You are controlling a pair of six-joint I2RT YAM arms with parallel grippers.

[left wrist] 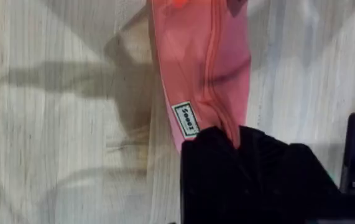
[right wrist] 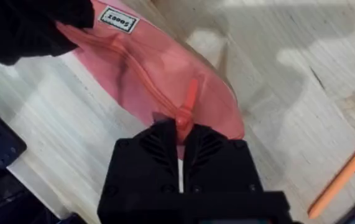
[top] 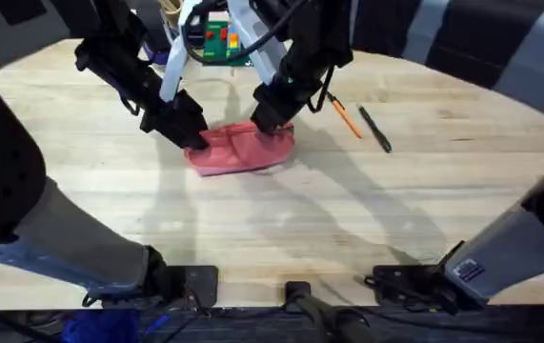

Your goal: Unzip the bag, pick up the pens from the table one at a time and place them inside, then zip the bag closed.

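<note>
Pink bag [top: 241,149]: my left gripper [top: 193,133] pinched its end, right gripper [right wrist: 180,134] seemingly pinched the pull [right wrist: 187,107]; unzipping, next pull along.

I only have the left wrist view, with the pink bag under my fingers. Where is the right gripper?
Observer: The right gripper is at the bag's other end, fingers shut on the zipper pull.
Operator: Any pens inside yet?
Observer: No. The orange pen and the black pen both lie on the table, to the right of the bag.
Operator: Is the zip open?
Observer: In the right wrist view it looks closed.
</note>
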